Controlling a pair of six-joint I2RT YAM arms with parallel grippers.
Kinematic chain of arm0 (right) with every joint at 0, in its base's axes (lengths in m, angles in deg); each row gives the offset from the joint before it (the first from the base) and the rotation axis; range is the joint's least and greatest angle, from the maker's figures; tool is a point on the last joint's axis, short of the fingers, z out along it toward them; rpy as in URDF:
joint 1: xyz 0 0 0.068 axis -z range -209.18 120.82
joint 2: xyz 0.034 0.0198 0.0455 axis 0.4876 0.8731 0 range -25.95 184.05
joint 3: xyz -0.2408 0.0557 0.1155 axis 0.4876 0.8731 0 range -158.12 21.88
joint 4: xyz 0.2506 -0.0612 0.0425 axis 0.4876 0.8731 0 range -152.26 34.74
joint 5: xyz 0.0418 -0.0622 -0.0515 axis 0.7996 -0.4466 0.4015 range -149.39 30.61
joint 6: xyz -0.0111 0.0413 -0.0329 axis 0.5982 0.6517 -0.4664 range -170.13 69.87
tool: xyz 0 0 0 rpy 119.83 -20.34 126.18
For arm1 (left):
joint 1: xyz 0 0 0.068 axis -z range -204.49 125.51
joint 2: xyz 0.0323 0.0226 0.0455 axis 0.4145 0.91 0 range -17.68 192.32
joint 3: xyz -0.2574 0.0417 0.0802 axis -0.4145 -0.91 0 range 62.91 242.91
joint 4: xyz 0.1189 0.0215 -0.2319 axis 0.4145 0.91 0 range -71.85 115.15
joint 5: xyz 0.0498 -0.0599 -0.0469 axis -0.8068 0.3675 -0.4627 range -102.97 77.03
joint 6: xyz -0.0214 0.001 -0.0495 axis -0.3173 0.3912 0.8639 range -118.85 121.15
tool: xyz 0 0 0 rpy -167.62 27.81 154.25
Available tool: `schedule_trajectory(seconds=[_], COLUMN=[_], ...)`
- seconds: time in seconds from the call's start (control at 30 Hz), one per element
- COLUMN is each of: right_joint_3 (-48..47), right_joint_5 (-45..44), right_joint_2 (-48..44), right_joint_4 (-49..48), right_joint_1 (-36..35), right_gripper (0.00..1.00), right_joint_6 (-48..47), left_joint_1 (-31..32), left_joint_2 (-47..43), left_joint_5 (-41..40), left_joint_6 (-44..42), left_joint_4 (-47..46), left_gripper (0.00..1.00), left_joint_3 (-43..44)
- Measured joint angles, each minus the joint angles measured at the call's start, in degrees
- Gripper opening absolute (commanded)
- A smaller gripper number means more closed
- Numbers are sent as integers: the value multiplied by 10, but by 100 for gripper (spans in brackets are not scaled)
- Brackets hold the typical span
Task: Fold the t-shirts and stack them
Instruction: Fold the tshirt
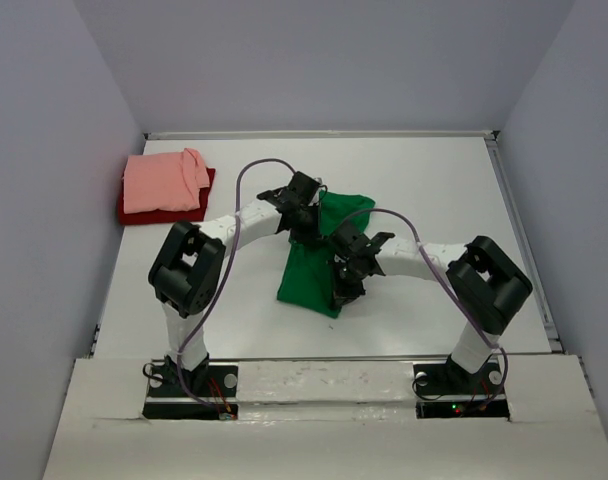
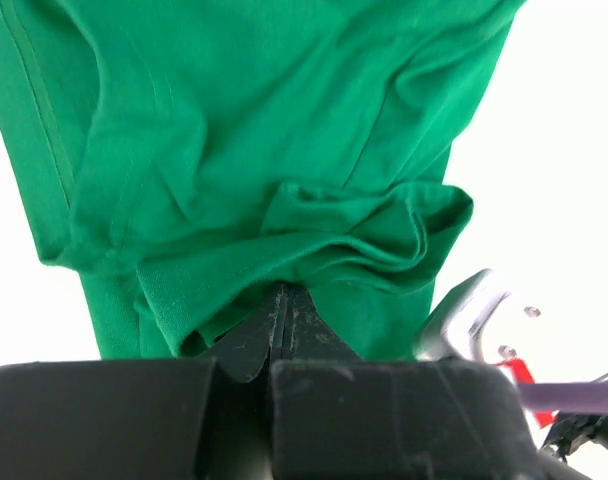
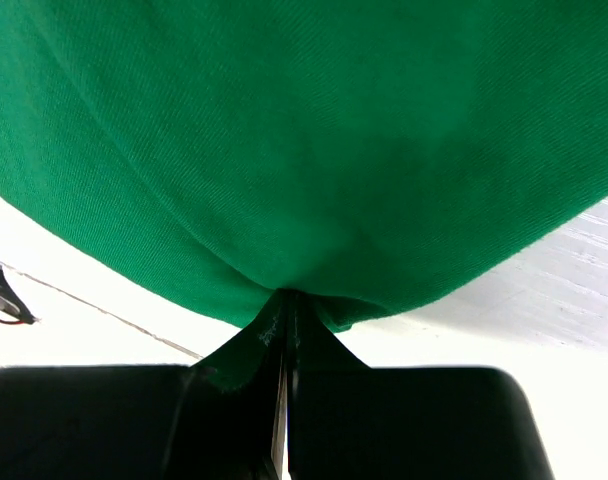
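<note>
While the green shirt (image 1: 319, 262) is held bunched on the counter (image 1: 434, 190), hands: left hand (image 2: 282, 300) and right hand (image 3: 284, 300) are both clamped on it.
Stack: pink shirt (image 1: 162, 180) on dark red shirt (image 1: 164, 212), far left.
Risk: cloth may be pulled from a thin pinch if stretched.

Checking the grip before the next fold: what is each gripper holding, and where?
Both hold the green t-shirt: the left gripper pinches a bunched fold at its edge, the right gripper a smooth edge.
</note>
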Motion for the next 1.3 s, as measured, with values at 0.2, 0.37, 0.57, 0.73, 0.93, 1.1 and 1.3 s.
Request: schedule_trajectory(seconds=[0.2,0.37,0.57,0.73,0.93,1.1,1.3], right_joint_3=[0,0,4,10,5,-41,-139], right_joint_5=[0,0,0,-2,-19,-83,-168], right_joint_2=[0,0,-4,-9,-11,-24,-96], right_joint_4=[-1,-1,-2,-5,6,88,194], right_joint_1=[-2,-2,-2,-2,-6,-12,-12], right_gripper=[0,0,0,0,0,0,42], right_joint_6=[2,4,7,8,7,-3,-12], left_joint_1=[-11,-26,-62,-83,-81,-80,-80], left_joint_2=[23,58,113,121,60,-53,-169], left_joint_5=[4,6,3,-31,-82,-127,-142], left_joint_6=[-5,-15,-33,-42,-49,-61,-61], left_joint_4=[6,10,16,40,83,118,131], left_gripper=[0,0,0,0,0,0,0], left_joint_3=[32,67,112,123,124,126,73])
